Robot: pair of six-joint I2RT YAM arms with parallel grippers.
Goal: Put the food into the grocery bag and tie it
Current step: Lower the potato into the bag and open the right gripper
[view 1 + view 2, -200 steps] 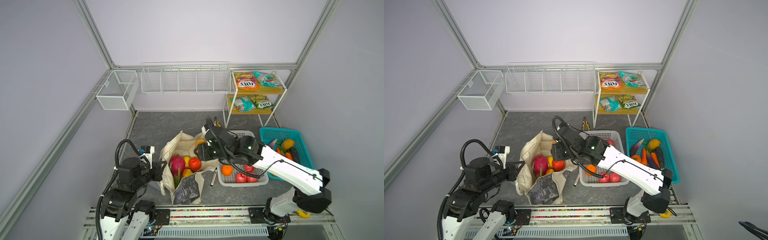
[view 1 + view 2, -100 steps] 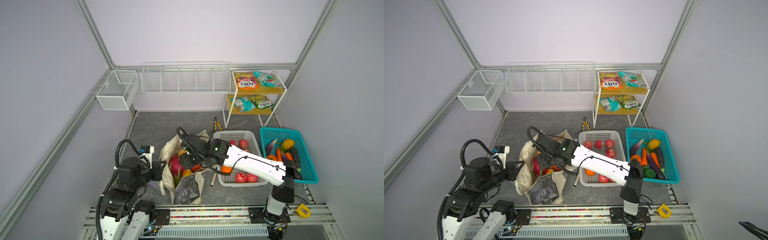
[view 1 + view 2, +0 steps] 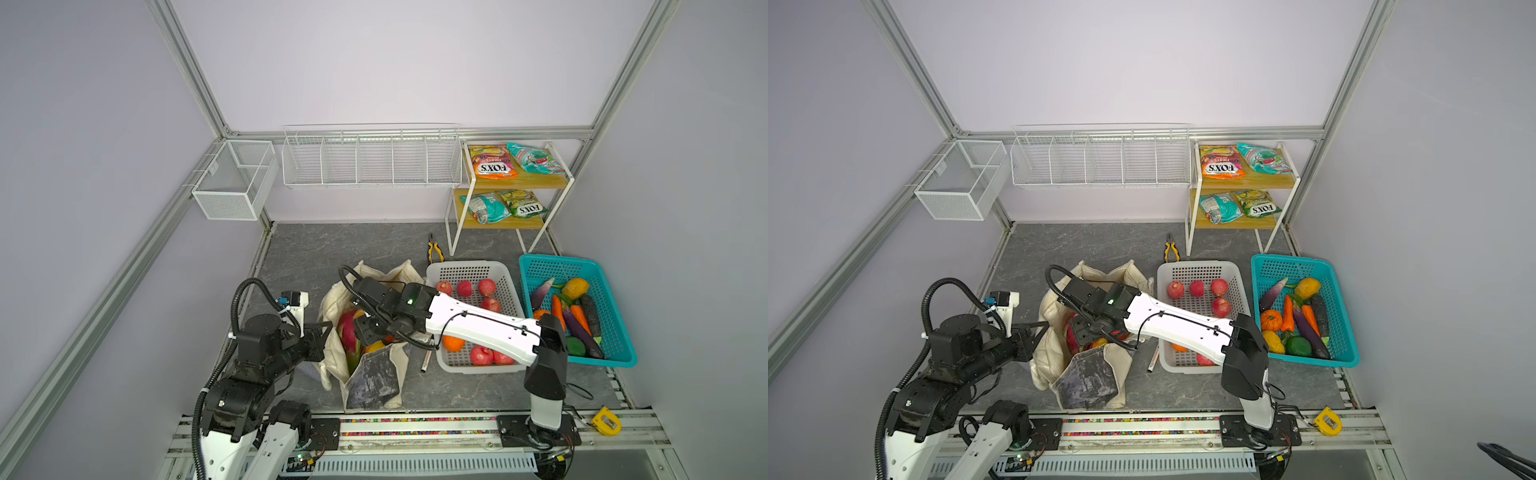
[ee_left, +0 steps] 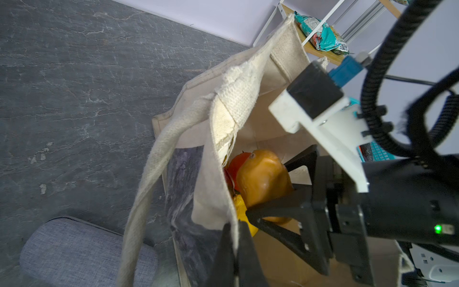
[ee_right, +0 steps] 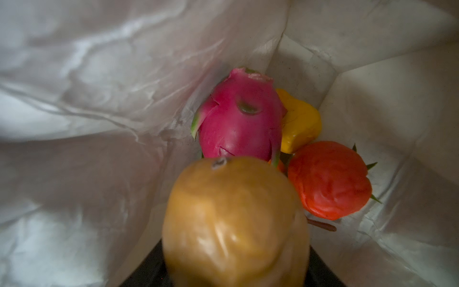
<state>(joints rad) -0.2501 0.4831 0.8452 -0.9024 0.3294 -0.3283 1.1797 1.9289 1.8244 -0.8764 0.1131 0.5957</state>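
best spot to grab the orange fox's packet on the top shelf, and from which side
Probably the near short edge of the orange fox's packet, pinched from above and the front. It lies flat on the open top shelf, its middle looks puffy, and the teal packet lies close beside it.

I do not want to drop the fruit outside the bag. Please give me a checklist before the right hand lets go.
1. Mouth held open, left hand shut on the bag rim: ok.
2. The right hand inside the bag: ok.
3. The tan fruit gripped by it: ok.
4. Landing spot below, near the dragon fruit: cannot tell, the tan fruit hides it.
5. The bag stands, not fallen: ok.
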